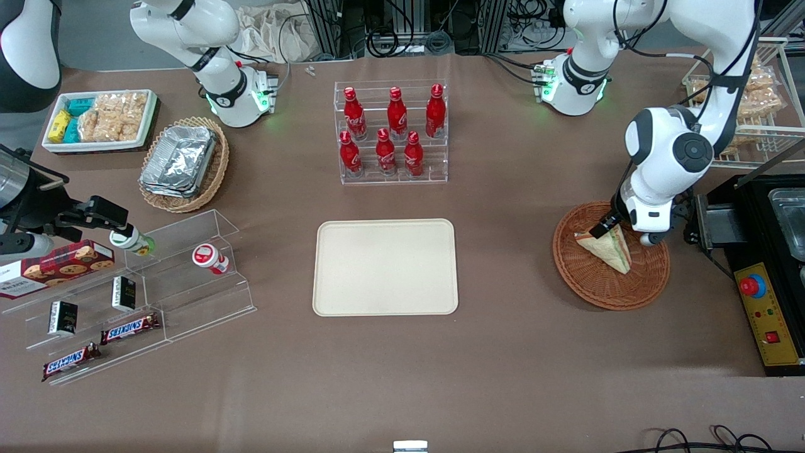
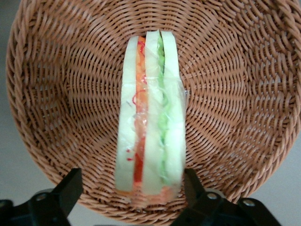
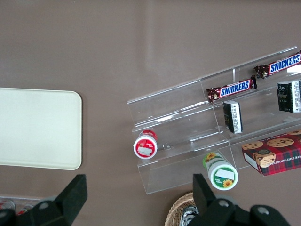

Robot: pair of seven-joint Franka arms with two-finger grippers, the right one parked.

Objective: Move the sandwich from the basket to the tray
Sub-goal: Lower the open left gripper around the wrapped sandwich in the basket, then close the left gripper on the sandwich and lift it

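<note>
The wrapped wedge sandwich (image 1: 607, 248) lies in the round reddish-brown wicker basket (image 1: 604, 286), which sits on the brown table toward the working arm's end, near the black control box (image 1: 768, 314) at that table edge. In the left wrist view the sandwich (image 2: 150, 117) stands on edge with its white bread and its orange-red and green filling layers facing the camera, resting on the woven floor of the basket (image 2: 225, 94). The left arm's gripper (image 1: 609, 225) is still above the basket at the sandwich's end farther from the front camera. Its fingers (image 2: 66, 190) are spread wide, one to each side of the wedge, with a visible gap between each pad and the wrap; nothing is held. The step in hand is therefore judged to be the grasp: the approach is still under way and closure is pending. The next move calls for lowering the gripper further and closing the jaws on the flat bread faces with moderate force, since the bread is soft and the clear wrap may slip, followed by a straight lift clear of the basket rim. Transport then runs toward the parked arm's end to the cream-beige tray (image 1: 385, 267), which lies bare near the middle of the table, nearer the front camera than the rack of red bottles (image 1: 391, 132).
</note>
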